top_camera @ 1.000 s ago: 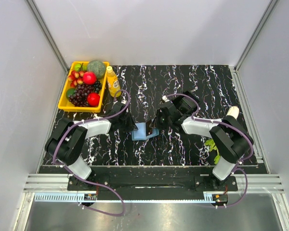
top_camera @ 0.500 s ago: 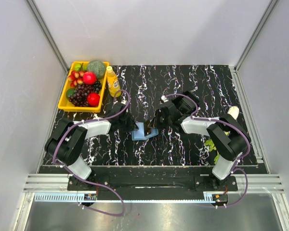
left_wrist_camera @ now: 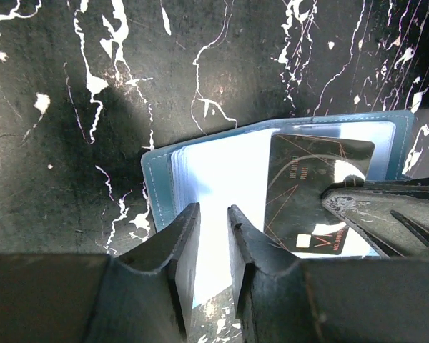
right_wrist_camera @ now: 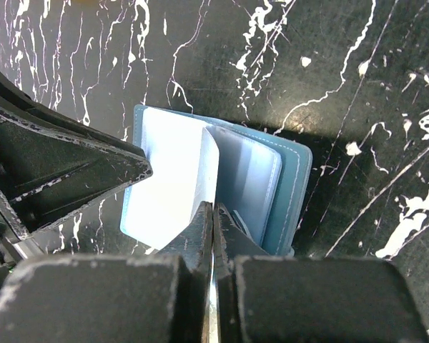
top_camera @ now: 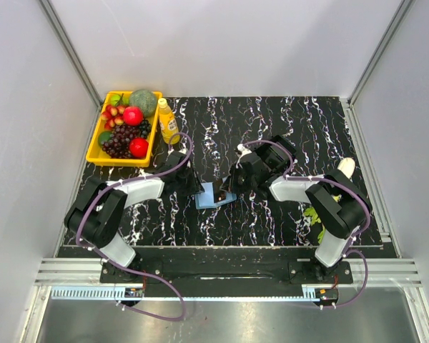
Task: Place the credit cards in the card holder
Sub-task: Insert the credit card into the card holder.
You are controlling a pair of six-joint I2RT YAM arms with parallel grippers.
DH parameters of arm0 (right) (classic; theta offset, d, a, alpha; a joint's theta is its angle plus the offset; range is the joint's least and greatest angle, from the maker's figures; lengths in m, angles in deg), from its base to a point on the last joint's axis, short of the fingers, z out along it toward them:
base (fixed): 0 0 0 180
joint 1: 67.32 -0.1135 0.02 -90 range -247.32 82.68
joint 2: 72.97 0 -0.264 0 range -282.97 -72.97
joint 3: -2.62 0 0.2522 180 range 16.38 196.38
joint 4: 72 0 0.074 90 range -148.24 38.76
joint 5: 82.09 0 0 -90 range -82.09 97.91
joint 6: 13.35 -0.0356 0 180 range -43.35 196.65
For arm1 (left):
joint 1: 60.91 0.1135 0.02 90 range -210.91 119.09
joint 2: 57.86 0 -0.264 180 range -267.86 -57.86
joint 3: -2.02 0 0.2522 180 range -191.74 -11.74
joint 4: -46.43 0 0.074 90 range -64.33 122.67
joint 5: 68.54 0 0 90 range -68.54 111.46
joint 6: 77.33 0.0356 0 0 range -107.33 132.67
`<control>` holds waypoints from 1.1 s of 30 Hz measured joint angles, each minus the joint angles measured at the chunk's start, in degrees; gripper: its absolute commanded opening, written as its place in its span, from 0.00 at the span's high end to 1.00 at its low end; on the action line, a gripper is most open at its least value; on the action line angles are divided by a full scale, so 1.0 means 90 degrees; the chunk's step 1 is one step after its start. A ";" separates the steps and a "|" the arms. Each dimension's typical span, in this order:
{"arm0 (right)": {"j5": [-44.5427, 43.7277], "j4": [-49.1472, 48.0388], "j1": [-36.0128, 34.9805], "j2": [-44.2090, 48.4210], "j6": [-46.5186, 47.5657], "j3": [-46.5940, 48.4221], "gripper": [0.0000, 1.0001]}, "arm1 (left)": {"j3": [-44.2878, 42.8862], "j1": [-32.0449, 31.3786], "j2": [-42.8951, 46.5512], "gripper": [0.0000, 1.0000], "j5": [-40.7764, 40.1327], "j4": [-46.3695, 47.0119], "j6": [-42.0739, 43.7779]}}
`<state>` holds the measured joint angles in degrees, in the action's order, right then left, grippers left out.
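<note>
Lying open at centre of top view, card holder (top_camera: pixel 209 196) shows pale pockets on black marbled table (top_camera: pixel 307 121). Dark credit card (left_wrist_camera: pixel 311 186) sits over holder's right half in left wrist view. Right gripper (right_wrist_camera: pixel 212 211) fully closed, apparently pinching card edge-on. Left gripper (left_wrist_camera: pixel 214 211) narrowly parted over white page, gripping nothing. Yellow fruit tray (top_camera: pixel 118 163) upper left.
</note>
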<state>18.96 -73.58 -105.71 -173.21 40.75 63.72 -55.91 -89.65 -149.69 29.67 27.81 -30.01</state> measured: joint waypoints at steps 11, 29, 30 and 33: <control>0.0051 0.0321 0.0083 0.0265 0.0588 0.0112 1.00 | -0.0029 -0.0005 -0.0061 0.73 -0.0024 -0.0002 0.0049; 0.0668 0.0180 0.0189 -0.0253 0.0440 0.0335 1.00 | -0.0029 -0.0002 -0.0073 0.73 -0.0012 0.0029 0.0075; 0.0670 0.0189 0.0189 -0.0274 0.0440 0.0357 1.00 | -0.0029 -0.0002 -0.0073 0.73 -0.0012 0.0029 0.0075; 0.0687 0.0189 0.0189 -0.0352 0.0437 0.0415 1.00 | -0.0029 -0.0005 -0.0073 0.73 -0.0012 0.0027 0.0075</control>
<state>25.15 -71.87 -104.01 -176.38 44.68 67.45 -56.17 -89.69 -150.34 29.56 28.05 -29.33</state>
